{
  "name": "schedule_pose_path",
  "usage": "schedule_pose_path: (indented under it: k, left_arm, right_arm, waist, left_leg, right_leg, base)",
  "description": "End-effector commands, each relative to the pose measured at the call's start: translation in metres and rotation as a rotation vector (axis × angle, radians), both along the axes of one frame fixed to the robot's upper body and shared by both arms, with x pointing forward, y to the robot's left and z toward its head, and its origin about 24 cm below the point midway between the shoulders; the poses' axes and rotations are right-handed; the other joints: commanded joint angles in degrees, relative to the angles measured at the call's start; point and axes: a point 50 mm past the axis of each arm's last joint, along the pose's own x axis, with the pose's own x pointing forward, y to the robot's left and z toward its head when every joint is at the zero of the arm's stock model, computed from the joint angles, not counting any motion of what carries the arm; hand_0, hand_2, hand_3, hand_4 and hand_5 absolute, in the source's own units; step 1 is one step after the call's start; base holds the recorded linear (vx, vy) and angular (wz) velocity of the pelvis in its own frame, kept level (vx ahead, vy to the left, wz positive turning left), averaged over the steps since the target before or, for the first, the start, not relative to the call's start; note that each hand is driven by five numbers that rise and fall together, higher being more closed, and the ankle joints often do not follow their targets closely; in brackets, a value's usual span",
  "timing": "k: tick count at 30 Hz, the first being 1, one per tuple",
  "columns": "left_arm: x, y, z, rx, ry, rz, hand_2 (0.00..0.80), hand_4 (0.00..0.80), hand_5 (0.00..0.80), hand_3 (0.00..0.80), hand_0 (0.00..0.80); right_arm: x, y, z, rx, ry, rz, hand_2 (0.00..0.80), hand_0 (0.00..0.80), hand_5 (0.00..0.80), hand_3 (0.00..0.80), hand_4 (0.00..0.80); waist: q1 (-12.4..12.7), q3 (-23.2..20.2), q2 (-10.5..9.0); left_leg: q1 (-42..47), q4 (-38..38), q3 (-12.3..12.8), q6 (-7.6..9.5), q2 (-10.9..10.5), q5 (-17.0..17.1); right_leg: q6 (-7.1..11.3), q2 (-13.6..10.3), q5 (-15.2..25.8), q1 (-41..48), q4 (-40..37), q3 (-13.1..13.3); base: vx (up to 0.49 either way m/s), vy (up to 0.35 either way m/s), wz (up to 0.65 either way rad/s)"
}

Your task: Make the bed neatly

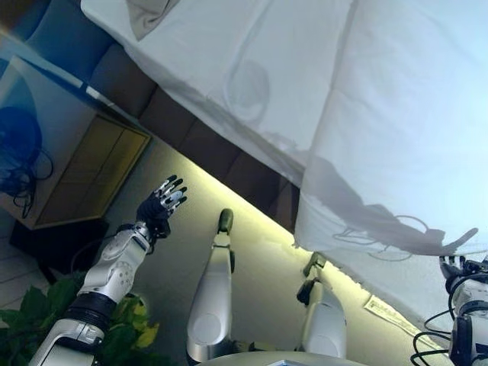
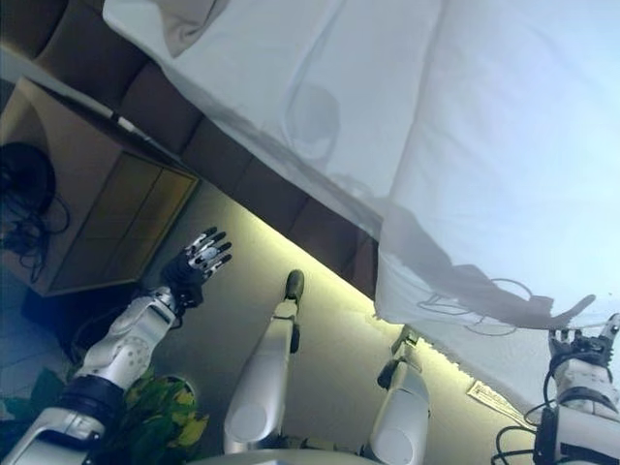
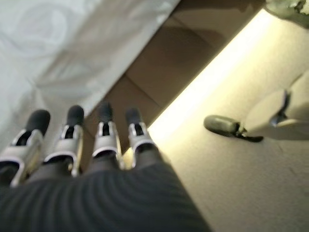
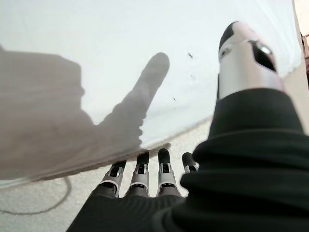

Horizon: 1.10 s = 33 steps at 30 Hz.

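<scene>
The white duvet [image 1: 381, 114] lies spread over the bed [image 1: 229, 152], its edge hanging. The left hand [image 1: 164, 202] hovers released near the bedside; the right hand [image 2: 579, 351], fingers straight, reaches toward the duvet's edge.

You're looking down on a pale carpeted floor [image 1: 267, 267], with a strip of warm yellow light [image 1: 252, 210] glowing along it. To your left stands a wooden cabinet [image 1: 91, 164] with panelled doors, a tangle of dark cables [image 2: 24, 208] lying on its top. A leafy green plant [image 1: 42, 320] fills your lower left corner. A small printed card [image 1: 389, 314] lies on the carpet at right.
</scene>
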Motion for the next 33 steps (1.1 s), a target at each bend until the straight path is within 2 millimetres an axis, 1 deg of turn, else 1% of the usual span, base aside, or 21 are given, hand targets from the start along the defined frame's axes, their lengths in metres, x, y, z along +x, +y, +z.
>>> schedule_pose_path:
  k: [1, 5, 7, 11, 14, 15, 16, 17, 22, 25, 29, 33]
  left_arm:
    - [0.007, -0.006, 0.022, -0.043, -0.106, -0.02, 0.0, 0.0, 0.0, 0.0, 0.0]
    - [0.008, -0.007, 0.024, -0.041, -0.115, -0.034, 0.0, 0.0, 0.0, 0.0, 0.0]
    - [0.007, -0.004, 0.027, -0.032, -0.126, -0.041, 0.0, 0.0, 0.0, 0.0, 0.0]
    - [0.008, -0.001, 0.032, -0.039, -0.152, -0.044, 0.0, 0.0, 0.0, 0.0, 0.0]
    - [0.008, 0.0, 0.036, -0.045, -0.167, -0.058, 0.0, 0.0, 0.0, 0.0, 0.0]
    - [0.008, -0.001, 0.036, -0.049, -0.169, -0.063, 0.0, 0.0, 0.0, 0.0, 0.0]
    - [0.008, -0.001, 0.036, -0.052, -0.168, -0.067, 0.0, 0.0, 0.0, 0.0, 0.0]
    - [0.008, -0.002, 0.036, -0.059, -0.166, -0.072, 0.0, 0.0, 0.0, 0.0, 0.0]
    - [0.008, -0.003, 0.033, -0.069, -0.15, -0.096, 0.0, 0.0, 0.0, 0.0, 0.0]
    - [0.008, -0.001, 0.033, -0.058, -0.144, -0.108, 0.0, 0.0, 0.0, 0.0, 0.0]
    - [0.01, 0.003, 0.034, -0.045, -0.139, -0.101, 0.0, 0.0, 0.0, 0.0, 0.0]
    - [0.009, 0.001, 0.03, -0.056, -0.136, -0.093, 0.0, 0.0, 0.0, 0.0, 0.0]
  right_arm:
    - [-0.007, -0.019, 0.019, -0.049, -0.021, -0.042, 0.0, 0.0, 0.0, 0.0, 0.0]
    - [-0.003, -0.025, 0.03, -0.116, -0.08, -0.02, 0.0, 0.0, 0.0, 0.0, 0.0]
    - [0.006, -0.028, 0.045, -0.195, -0.129, 0.01, 0.0, 0.0, 0.0, 0.0, 0.0]
    - [0.02, -0.031, 0.066, -0.239, -0.194, 0.017, 0.0, 0.0, 0.0, 0.0, 0.0]
    - [0.029, -0.035, 0.083, -0.275, -0.231, 0.025, 0.0, 0.0, 0.0, 0.0, 0.0]
    - [0.033, -0.035, 0.089, -0.291, -0.238, 0.031, 0.138, 0.138, 0.138, 0.138, 0.138]
    - [0.035, -0.035, 0.091, -0.299, -0.242, 0.033, 0.376, 0.376, 0.376, 0.376, 0.376]
    - [0.037, -0.036, 0.095, -0.318, -0.244, 0.037, 0.8, 0.8, 0.8, 0.8, 0.8]
    - [0.04, -0.04, 0.109, -0.336, -0.244, 0.025, 0.8, 0.8, 0.8, 0.8, 0.8]
    - [0.04, -0.041, 0.111, -0.329, -0.238, 0.013, 0.8, 0.8, 0.8, 0.8, 0.8]
    - [0.037, -0.042, 0.109, -0.321, -0.237, 0.015, 0.8, 0.8, 0.8, 0.8, 0.8]
    - [0.036, -0.037, 0.096, -0.279, -0.241, 0.026, 0.8, 0.8, 0.8, 0.8, 0.8]
  waist:
    - [-0.5, 0.1, 1.42]
    - [-0.6, 0.9, 2.08]
    - [-0.7, 1.3, 2.4]
    - [-0.4, 1.6, 2.94]
    - [0.1, 1.8, 3.71]
    - [0.3, 1.8, 4.0]
    - [0.4, 1.7, 4.16]
    - [0.6, 1.6, 4.49]
    - [1.5, 1.1, 4.99]
    - [1.9, 0.8, 4.62]
    - [2.1, 0.5, 4.14]
    - [1.7, 0.4, 3.96]
  left_leg:
    - [-5.0, 2.3, -1.5, -2.38, 3.3, 2.1]
    - [-5.3, 1.9, -1.4, -1.89, 2.7, 2.3]
    - [-5.5, 1.5, -0.8, -1.41, 2.3, 2.6]
    - [-5.9, 0.9, -0.6, -1.07, 1.7, 3.0]
    - [-6.0, 0.7, -0.4, -0.84, 1.2, 3.2]
    - [-6.0, 0.5, -0.3, -0.75, 1.0, 3.2]
    - [-5.9, 0.3, -0.3, -0.67, 0.9, 3.3]
    - [-5.7, 0.2, -0.2, -0.54, 0.7, 3.3]
    - [-5.5, 0.6, -0.6, -0.18, -0.1, 3.1]
    - [-5.8, 1.7, -1.2, -0.21, -0.2, 2.6]
    - [-6.3, 2.8, -1.8, -0.16, -0.4, 2.1]
    - [-6.0, 2.9, -1.6, -0.04, -0.4, 2.0]
  right_leg:
    - [2.51, -4.2, 3.1, -6.7, 3.4, 3.8]
    - [2.5, -4.6, 3.1, -8.3, 4.7, 4.3]
    - [2.58, -5.0, 3.1, -9.7, 5.8, 4.7]
    - [2.52, -5.6, 2.9, -11.4, 7.2, 5.2]
    - [2.46, -6.2, 2.8, -12.1, 7.9, 4.9]
    - [2.45, -6.4, 2.8, -12.1, 8.0, 4.7]
    - [2.42, -6.5, 2.7, -12.1, 8.0, 4.6]
    - [2.36, -6.8, 2.7, -12.1, 8.3, 4.3]
    - [2.11, -7.6, 1.9, -12.1, 10.3, 3.6]
    - [2.07, -8.0, 1.4, -12.3, 11.7, 3.3]
    - [2.07, -8.1, 1.3, -13.0, 13.1, 3.4]
    - [2.05, -7.6, 1.2, -13.0, 13.3, 3.5]
  base:
    - [0.011, -0.037, 0.03]
    - [0.029, -0.039, 0.05]
    - [0.052, -0.045, 0.09]
    - [0.043, -0.02, 0.08]
    - [0.046, -0.021, 0.05]
    - [0.039, -0.005, 0.06]
    - [0.052, 0.008, 0.1]
    - [0.058, 0.011, 0.1]
    - [0.066, 0.003, 0.09]
    - [0.058, -0.024, 0.11]
    - [0.031, -0.014, 0.11]
    - [0.019, 0.044, 0.1]
